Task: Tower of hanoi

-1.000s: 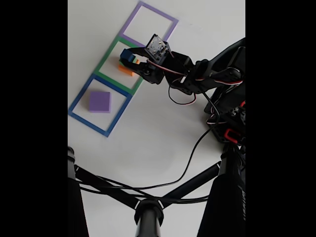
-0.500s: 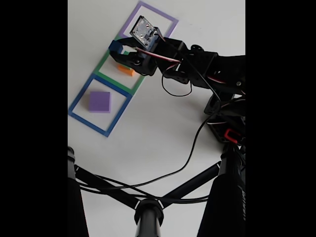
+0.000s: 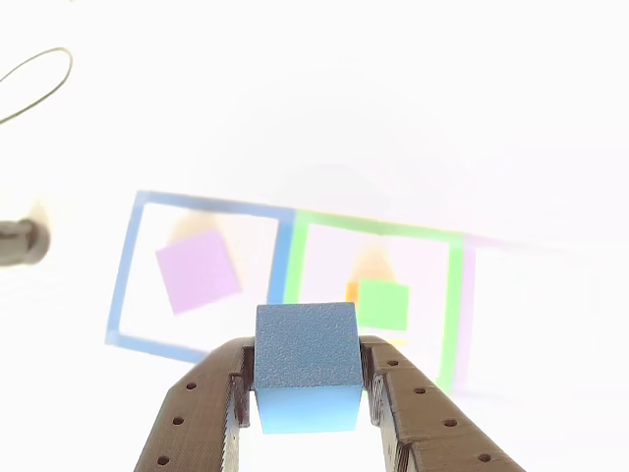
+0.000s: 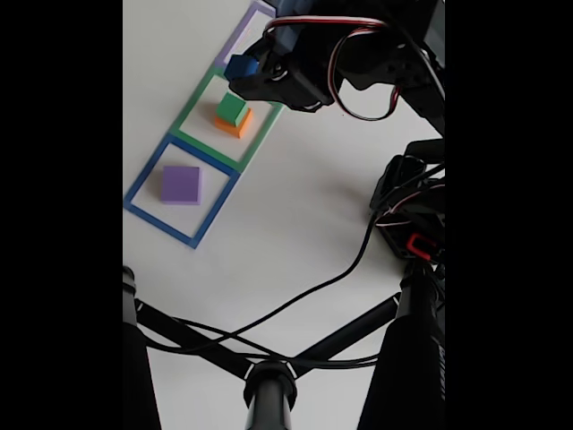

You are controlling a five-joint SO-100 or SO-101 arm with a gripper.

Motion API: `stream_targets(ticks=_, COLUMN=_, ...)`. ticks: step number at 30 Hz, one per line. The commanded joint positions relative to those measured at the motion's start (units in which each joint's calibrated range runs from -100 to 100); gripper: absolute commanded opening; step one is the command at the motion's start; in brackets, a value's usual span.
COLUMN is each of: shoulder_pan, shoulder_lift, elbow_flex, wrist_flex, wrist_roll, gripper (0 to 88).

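**Blue cube lifted clear of the stack, carried between the squares**

In the other view, the gripper (image 3: 307, 379) comes in from the bottom edge with its two brown fingers (image 3: 201, 418) pressed against opposite sides of the blue cube (image 3: 306, 359); it is clamped on the cube and holds it off the table. Beyond it, washed out by bright light, lie the blue tape square (image 3: 120, 295) with the purple block (image 3: 198, 271) inside it, and the green tape square (image 3: 454, 305) holding the green block (image 3: 382, 304), which sits on an orange block (image 3: 351, 292) that peeks out at its left edge. A faint purple tape line (image 3: 468, 295) shows just right of the green outline.

In the fixed view, the gripper (image 4: 248, 70) hangs over the far edge of the green tape square (image 4: 192, 107), next to the purple tape square (image 4: 235, 40), with the blue cube (image 4: 241, 66) in its jaws. The green block (image 4: 232, 108) rests on the orange block (image 4: 235, 124) inside the green outline, and the purple block (image 4: 181, 184) lies alone in the blue tape square (image 4: 143, 179). The arm's cable (image 4: 331, 269) trails across the white table (image 4: 295, 206).

The step in hand looks like a transfer of the smallest piece. The next move calls for choosing a destination, carrying the cube over it, lowering it level and centred, and only then parting the fingers.
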Motion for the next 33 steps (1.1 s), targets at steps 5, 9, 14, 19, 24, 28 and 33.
stream_targets(ticks=5, shoulder_pan=-8.77, shoulder_lift=0.07, elbow_flex=-13.88, wrist_flex=10.49, wrist_roll=-2.70, gripper=3.2)
stream_targets(ticks=9, shoulder_pan=-11.46, shoulder_lift=0.15, elbow_flex=-14.43, wrist_flex=11.22, wrist_roll=-2.20, gripper=3.2)
stream_targets(ticks=14, shoulder_pan=-13.85, shoulder_lift=0.71, elbow_flex=-12.88, wrist_flex=10.65, wrist_roll=-0.51, gripper=3.2)
stream_targets(ticks=19, shoulder_pan=-13.38, shoulder_lift=-0.01, elbow_flex=-0.25, wrist_flex=2.72, wrist_roll=0.00, gripper=4.0)
stream_targets(ticks=24, shoulder_pan=-12.42, shoulder_lift=-2.27, elbow_flex=19.93, wrist_flex=-15.67, wrist_roll=0.00, gripper=4.1)
stream_targets(ticks=28, shoulder_pan=-12.61, shoulder_lift=-2.35, elbow_flex=34.93, wrist_flex=-32.99, wrist_roll=0.00, gripper=4.2)
stream_targets(ticks=33, shoulder_pan=-13.57, shoulder_lift=0.23, elbow_flex=48.57, wrist_flex=-52.67, wrist_roll=0.00, gripper=4.2)
